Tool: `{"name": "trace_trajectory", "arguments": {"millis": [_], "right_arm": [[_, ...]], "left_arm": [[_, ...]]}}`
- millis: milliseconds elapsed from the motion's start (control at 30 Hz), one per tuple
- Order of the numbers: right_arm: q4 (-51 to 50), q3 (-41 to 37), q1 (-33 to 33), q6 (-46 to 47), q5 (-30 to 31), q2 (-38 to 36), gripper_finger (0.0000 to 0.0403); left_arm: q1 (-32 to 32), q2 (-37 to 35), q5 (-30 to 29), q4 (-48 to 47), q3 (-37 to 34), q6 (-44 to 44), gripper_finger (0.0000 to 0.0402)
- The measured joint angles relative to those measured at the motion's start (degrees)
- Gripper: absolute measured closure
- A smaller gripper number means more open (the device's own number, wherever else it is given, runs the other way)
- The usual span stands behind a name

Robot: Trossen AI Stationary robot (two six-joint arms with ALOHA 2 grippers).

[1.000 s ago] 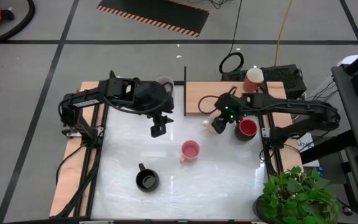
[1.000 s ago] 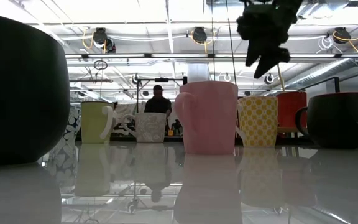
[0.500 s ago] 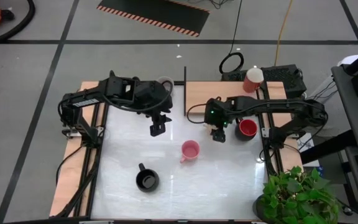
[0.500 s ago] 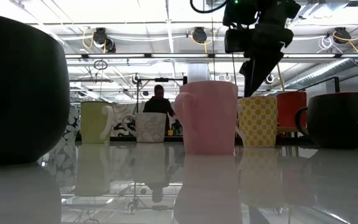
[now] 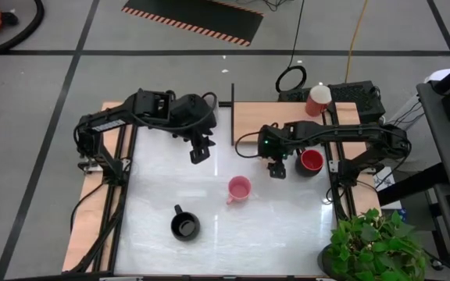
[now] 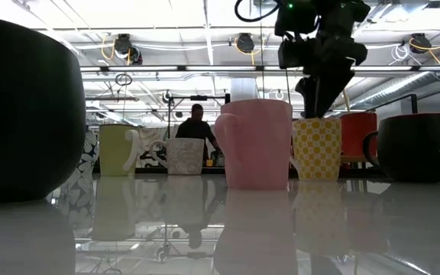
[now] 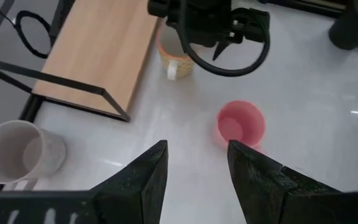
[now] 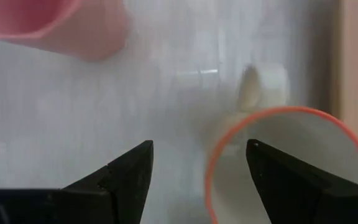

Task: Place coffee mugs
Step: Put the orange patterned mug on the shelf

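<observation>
Hovering right gripper (image 5: 276, 168) above yellow checkered mug (image 6: 316, 148), fingers parted, empty; mug rim (image 8: 284, 163) under one finger, offset sideways. Mug stands just beyond pink mug (image 5: 239, 188). Left gripper (image 5: 199, 151) parted, empty, farther from pink mug.

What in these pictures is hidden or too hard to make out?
- Yellow checked mug: in the high view, hidden under the right gripper.
- Black mug: low view, cut off by the picture's edge.
- Person: low view, far off, partly behind the mugs.
</observation>
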Motion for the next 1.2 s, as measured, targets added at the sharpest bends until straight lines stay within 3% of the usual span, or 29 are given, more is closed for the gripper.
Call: {"name": "trace_trajectory", "arguments": {"millis": [167, 433, 733, 967, 1200], "right_arm": [[-1.0, 0.0, 0.0, 0.8, 2.9, 0.0, 0.0179], [-1.1, -4.6, 0.0, 3.3, 1.2, 0.0, 0.025], [-9.2, -1.6, 0.0, 12.4, -0.5, -0.4, 0.0387], [-12.9, 8.3, -0.2, 13.6, 3.6, -0.9, 0.0391], [-21.1, 17.1, -3.7, 23.2, 12.0, -0.9, 0.0395]], "left_arm": [[1.6, 0.0, 0.0, 0.0, 0.0, 3.3, 0.0231], [3.1, 0.0, 0.0, 0.0, 0.0, 7.0, 0.0231], [3.3, 0.0, 0.0, 0.0, 0.0, 7.8, 0.0231], [3.3, 0.0, 0.0, 0.1, 0.0, 7.9, 0.0231], [3.3, 0.0, 0.0, 0.1, 0.0, 8.8, 0.0231]]}}
